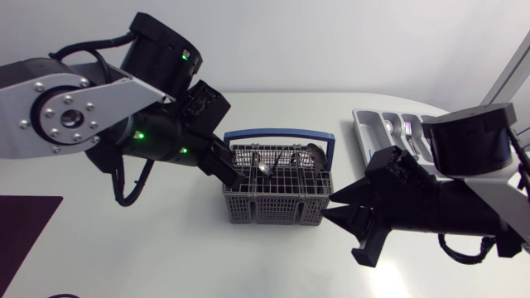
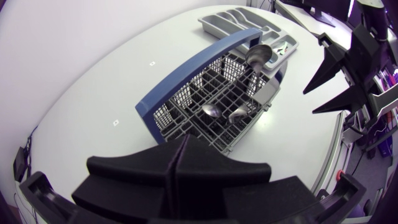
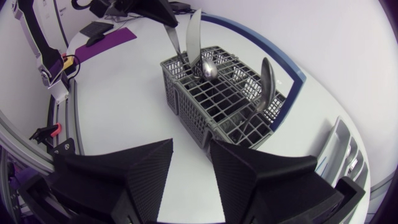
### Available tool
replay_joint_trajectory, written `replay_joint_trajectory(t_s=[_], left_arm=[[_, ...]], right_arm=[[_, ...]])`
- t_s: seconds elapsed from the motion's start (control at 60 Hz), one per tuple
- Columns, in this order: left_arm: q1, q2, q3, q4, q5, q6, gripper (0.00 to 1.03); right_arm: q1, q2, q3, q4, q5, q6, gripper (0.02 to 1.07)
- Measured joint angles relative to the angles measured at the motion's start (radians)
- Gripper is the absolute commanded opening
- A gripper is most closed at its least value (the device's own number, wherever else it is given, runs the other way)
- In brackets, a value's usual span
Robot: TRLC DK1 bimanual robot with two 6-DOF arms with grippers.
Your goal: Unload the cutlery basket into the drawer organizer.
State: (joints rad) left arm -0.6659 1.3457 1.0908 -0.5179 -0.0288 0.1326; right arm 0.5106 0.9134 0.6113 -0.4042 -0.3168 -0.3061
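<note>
The grey cutlery basket [image 1: 277, 199] with a blue handle [image 1: 281, 133] stands mid-table. My left gripper [image 1: 240, 170] is at its left end, shut on a thin cutlery handle [image 3: 176, 42] that stands up out of the basket; its lower end is hidden. Spoon bowls [image 2: 211, 111] lie inside, and a large spoon [image 2: 260, 56] leans at the far end. My right gripper [image 1: 331, 204] hangs open just off the basket's right side, holding nothing. The grey drawer organizer [image 1: 383, 126] sits at the back right.
A dark purple mat [image 1: 25, 219] lies at the table's front left. Another long flat piece of cutlery [image 3: 194, 34] stands next to the held handle. White tabletop stretches in front of the basket.
</note>
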Motion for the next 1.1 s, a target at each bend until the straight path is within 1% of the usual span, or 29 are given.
replay_joint_trajectory(t_s=[0.133, 0.267, 0.6, 0.783, 0.983, 1.1], left_arm=[[-0.011, -0.050, 0.000, -0.002, -0.003, 0.007, 0.03], [-0.016, -0.087, 0.000, -0.010, -0.007, 0.026, 0.03], [-0.016, -0.129, 0.006, -0.070, -0.008, 0.055, 0.03], [-0.016, -0.177, 0.010, -0.093, -0.007, 0.055, 0.03], [-0.019, -0.198, 0.049, -0.143, -0.011, 0.071, 0.03], [-0.040, -0.207, 0.070, -0.171, -0.037, 0.075, 0.03]], right_arm=[[0.040, 0.023, 0.000, 0.024, 0.002, 0.012, 0.49], [0.093, 0.061, 0.002, 0.072, 0.012, 0.019, 0.49], [0.183, 0.206, 0.044, 0.193, 0.036, 0.030, 0.49], [0.248, 0.319, 0.087, 0.261, 0.077, 0.029, 0.49], [0.257, 0.437, 0.133, 0.336, 0.107, 0.029, 0.49], [0.264, 0.476, 0.135, 0.370, 0.113, 0.029, 0.49]])
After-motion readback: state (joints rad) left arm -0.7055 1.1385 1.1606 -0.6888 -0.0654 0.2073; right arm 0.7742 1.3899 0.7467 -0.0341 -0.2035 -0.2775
